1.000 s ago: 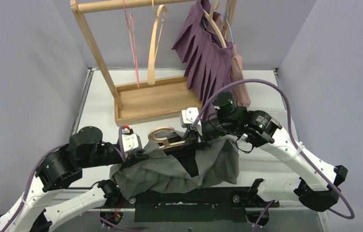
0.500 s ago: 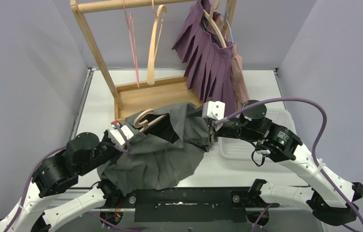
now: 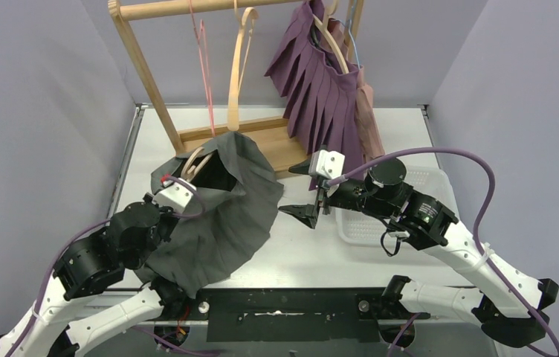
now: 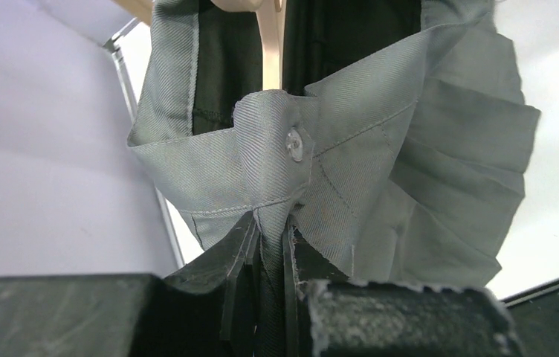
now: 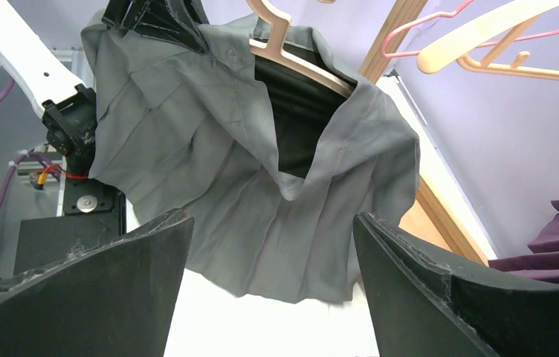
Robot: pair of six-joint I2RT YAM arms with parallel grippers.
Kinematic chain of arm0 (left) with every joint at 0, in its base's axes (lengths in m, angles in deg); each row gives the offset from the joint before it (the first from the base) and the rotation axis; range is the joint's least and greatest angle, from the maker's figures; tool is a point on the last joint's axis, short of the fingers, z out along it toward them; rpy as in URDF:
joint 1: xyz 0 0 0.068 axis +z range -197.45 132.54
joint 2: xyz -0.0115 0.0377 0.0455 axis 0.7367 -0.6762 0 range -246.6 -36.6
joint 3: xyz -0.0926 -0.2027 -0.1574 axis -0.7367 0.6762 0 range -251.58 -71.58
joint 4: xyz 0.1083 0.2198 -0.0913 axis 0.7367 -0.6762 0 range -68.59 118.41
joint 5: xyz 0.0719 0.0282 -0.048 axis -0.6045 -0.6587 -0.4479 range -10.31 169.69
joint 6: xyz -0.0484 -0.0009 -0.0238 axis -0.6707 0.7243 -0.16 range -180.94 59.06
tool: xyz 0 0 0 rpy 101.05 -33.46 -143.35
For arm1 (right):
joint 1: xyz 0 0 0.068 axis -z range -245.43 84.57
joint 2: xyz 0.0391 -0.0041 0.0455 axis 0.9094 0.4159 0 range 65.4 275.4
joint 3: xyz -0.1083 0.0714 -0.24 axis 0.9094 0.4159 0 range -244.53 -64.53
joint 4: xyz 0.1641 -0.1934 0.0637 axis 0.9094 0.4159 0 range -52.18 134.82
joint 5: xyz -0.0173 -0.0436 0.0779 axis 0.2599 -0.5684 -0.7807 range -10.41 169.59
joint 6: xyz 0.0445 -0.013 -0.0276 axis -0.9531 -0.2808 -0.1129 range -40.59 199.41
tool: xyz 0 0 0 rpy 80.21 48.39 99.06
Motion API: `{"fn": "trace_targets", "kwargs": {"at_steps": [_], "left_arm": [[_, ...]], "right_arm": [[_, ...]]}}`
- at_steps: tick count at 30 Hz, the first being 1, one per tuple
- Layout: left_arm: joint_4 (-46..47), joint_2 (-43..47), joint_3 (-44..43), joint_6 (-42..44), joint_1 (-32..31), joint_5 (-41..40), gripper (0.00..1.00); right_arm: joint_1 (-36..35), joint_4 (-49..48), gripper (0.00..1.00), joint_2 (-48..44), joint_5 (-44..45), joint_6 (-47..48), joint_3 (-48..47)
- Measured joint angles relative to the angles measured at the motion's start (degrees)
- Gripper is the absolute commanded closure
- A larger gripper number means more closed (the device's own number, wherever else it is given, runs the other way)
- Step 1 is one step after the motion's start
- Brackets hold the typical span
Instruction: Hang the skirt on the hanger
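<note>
White table [image 3: 299, 249] underneath everything, and at its 12 o'clock end stands the wooden rack [image 3: 146, 82], with a purple skirt [image 3: 321, 97] already hanging toward 1 o'clock.

Now the main event: the grey skirt [image 3: 217, 216] is up off the table at about 9 o'clock, held in the air with its pleats fanning down toward 6. And look inside the waist opening: the hanger [image 3: 193, 160] is in there! From the right wrist view its pale wooden arm runs across the dark lining, with the waistband draped over it, though the band sags at the 3 o'clock end, so I can't say that shoulder is properly seated.

Left tool [image 4: 269, 238]: clenched hard on the waistband, fabric bunched between the fingers just below the clear button [image 4: 293, 144]. It's carrying the whole load.

Right tool [image 3: 300, 213]: at 3 o'clock of the skirt, apart from it, jaws spread wide, nothing in them, beside the basket [image 3: 354, 230].

My call is that the threading is largely done. What's left looks like settling the sagging side of the band over the hanger's end, then letting go.
</note>
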Motion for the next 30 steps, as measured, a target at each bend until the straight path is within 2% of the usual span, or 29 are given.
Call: {"fn": "trace_targets", "kwargs": {"at_steps": [10,15,22,24,30], "left_arm": [[2.01,-5.81,-2.82,-4.04,0.0,-15.89,1.0],[6.71,-11.19,-8.92,-5.27,0.0,-21.62,1.0],[10.67,-24.24,-22.16,-7.28,1.46,-27.19,1.0],[10.62,-28.61,-26.25,-8.5,5.29,-25.49,1.0],[10.43,-37.53,-31.26,-12.5,24.79,-10.73,1.0]], "right_arm": [[0.0,-2.99,0.18,0.57,0.39,-2.19,1.11],[0.0,-3.5,0.18,0.76,0.37,-3.74,1.55],[-0.02,-5.18,0.18,0.24,0.2,-7.32,2.12],[-0.07,-5.27,0.17,-0.2,0.15,-8.46,2.38],[-0.37,-5.77,0.16,-2.69,0.11,-10.95,2.73]]}}
